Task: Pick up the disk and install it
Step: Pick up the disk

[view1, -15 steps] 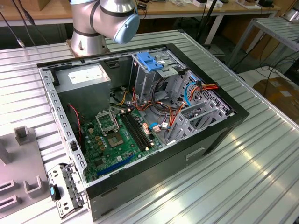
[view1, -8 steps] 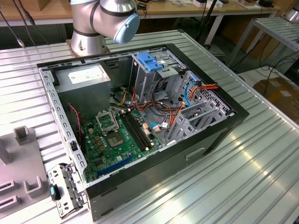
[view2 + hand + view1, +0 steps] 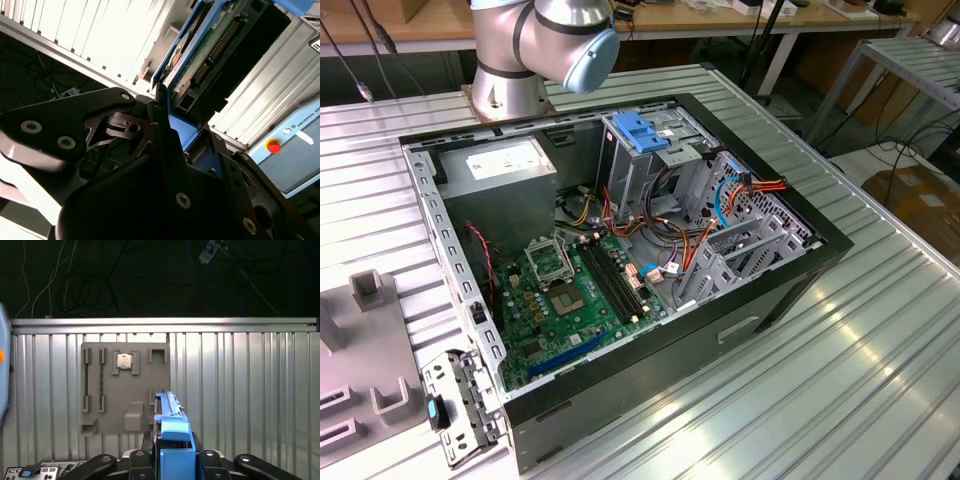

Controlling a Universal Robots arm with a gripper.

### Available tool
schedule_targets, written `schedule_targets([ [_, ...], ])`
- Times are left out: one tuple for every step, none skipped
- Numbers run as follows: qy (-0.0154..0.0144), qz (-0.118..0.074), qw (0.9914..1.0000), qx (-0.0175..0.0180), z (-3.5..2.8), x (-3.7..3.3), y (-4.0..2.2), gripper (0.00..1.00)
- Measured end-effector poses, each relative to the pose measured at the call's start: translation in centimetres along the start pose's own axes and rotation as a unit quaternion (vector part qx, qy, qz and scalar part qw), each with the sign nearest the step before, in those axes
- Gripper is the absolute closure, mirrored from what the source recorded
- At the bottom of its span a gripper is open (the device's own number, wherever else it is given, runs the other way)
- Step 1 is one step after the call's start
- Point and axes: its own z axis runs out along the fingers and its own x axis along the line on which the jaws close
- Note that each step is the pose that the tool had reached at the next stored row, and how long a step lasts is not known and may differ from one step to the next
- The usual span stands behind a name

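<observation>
The disk (image 3: 172, 432) is in my grasp. In the first wrist view it is edge-on, its bright blue carrier rail standing up between the two sides of my gripper (image 3: 173, 454), which is closed narrowly on the carrier. In the second wrist view the disk (image 3: 215, 40) shows its flat underside with the green circuit board and a row of connector pins, framed in blue and rising straight out from my fingers (image 3: 165, 130).

Beyond the disk in the first wrist view are a flat grey fixture plate (image 3: 125, 390) carrying a small square chip (image 3: 124, 361) and the ribbed metal table (image 3: 240, 390). The disk seems to be held above them, not resting on them.

I judge the pick-up done and the install not yet done. In the exterior view the open computer case (image 3: 790, 290) lies on its side, with a tall grey drive cage (image 3: 630, 180) topped by a fixed blue bracket (image 3: 640, 132), close to the arm's base (image 3: 545, 40). The install calls for carrying the disk to that cage and lining its rail up squarely with a bay. The orange and black cables (image 3: 760, 187) beside the cage could snag.
</observation>
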Motion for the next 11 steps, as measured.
schedule_targets([
  [0.0000, 0.000, 1.00000, 0.0000, 0.00, 0.00, -0.10, 0.63],
  [0.0000, 0.000, 1.00000, 0.0000, 0.00, 0.00, -0.16, 0.63],
  [0.0000, 0.000, 1.00000, 0.0000, 0.00, 0.00, -0.23, 0.63],
  [0.0000, 0.000, 1.00000, 0.0000, 0.00, 0.00, -0.29, 0.63],
  [0.0000, 0.000, 1.00000, 0.0000, 0.00, 0.00, -0.33, 0.63],
  [0.0000, 0.000, 1.00000, 0.0000, 0.00, 0.00, -0.38, 0.63],
  [0.0000, 0.000, 1.00000, 0.0000, 0.00, 0.00, -0.43, 0.63],
  [0.0000, 0.000, 1.00000, 0.0000, 0.00, 0.00, -0.50, 0.63],
  [0.0000, 0.000, 1.00000, 0.0000, 0.00, 0.00, -0.61, 0.63],
  [0.0000, 0.000, 1.00000, 0.0000, 0.00, 0.00, -0.66, 0.63],
  [0.0000, 0.000, 1.00000, 0.0000, 0.00, -0.01, -0.72, 0.63],
])
